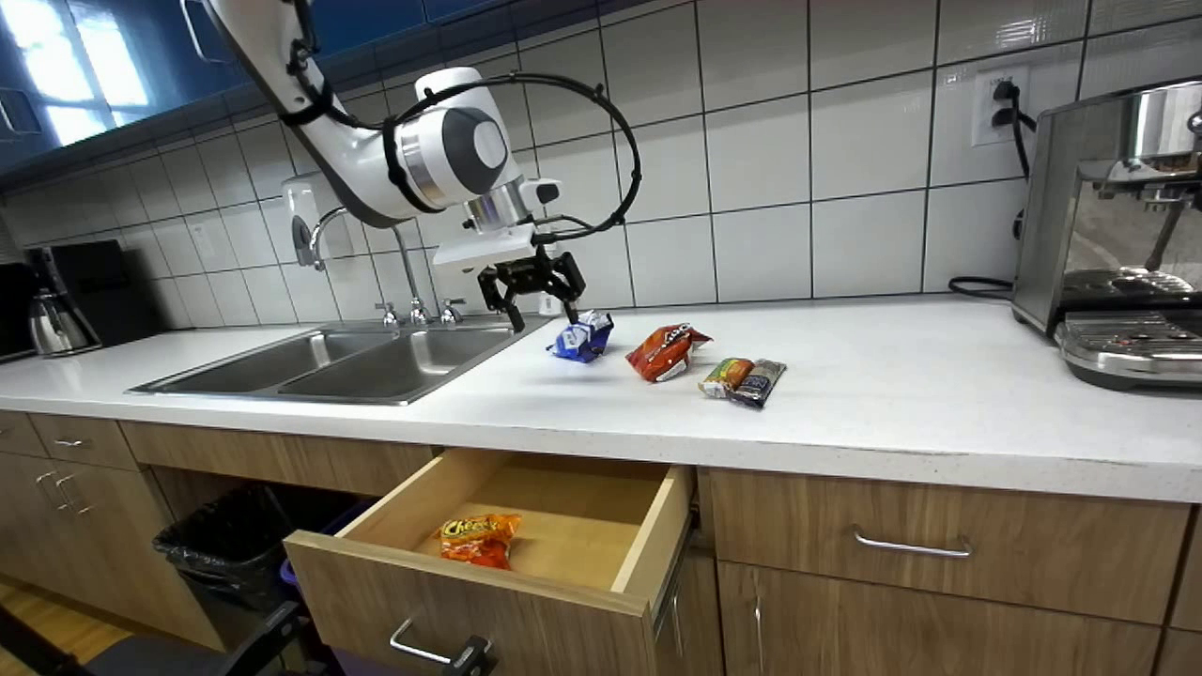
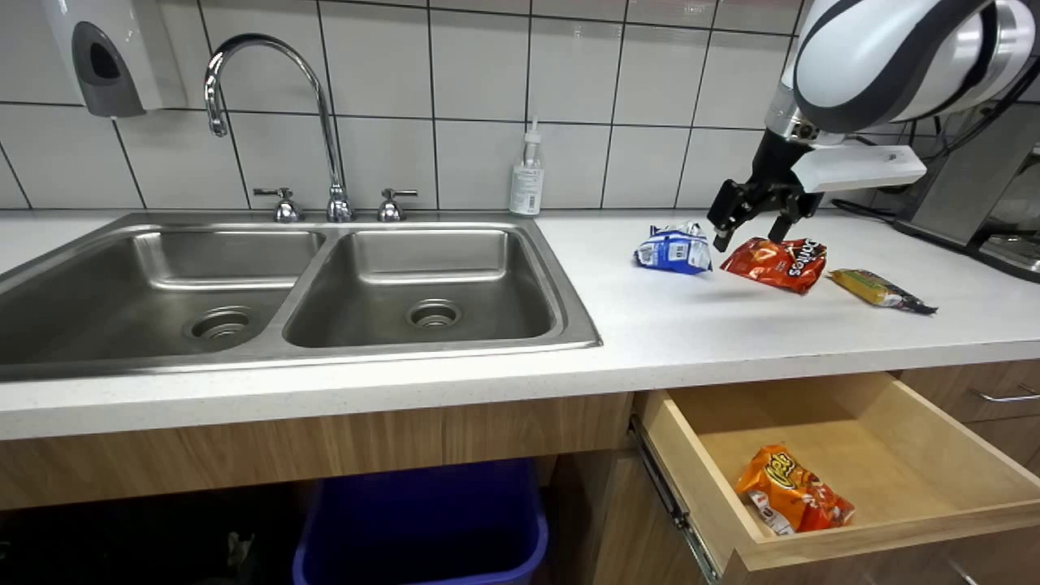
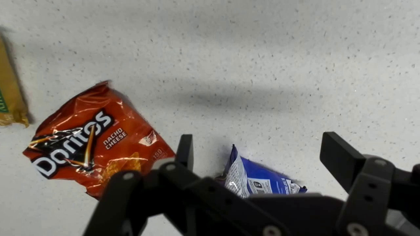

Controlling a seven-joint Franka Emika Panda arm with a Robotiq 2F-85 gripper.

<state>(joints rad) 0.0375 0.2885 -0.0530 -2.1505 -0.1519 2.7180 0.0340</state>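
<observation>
Blue bag (image 3: 270, 180) lies near the spread hand (image 3: 262, 154); only the exterior views show the pulled-out drawer (image 1: 498, 601).

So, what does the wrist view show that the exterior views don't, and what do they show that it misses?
Only the wrist view: legible NACHO CHEESE lettering on the red Doritos bag.

Only the exterior views: the white arm, the faucet, the open drawer with an orange bag inside, the coffee machine and a dark packet beside the yellow packet.

Shared: the open pincer above the countertop, the red Doritos bag, the blue packet and the yellow packet, which the wrist view cuts off at its left edge.
</observation>
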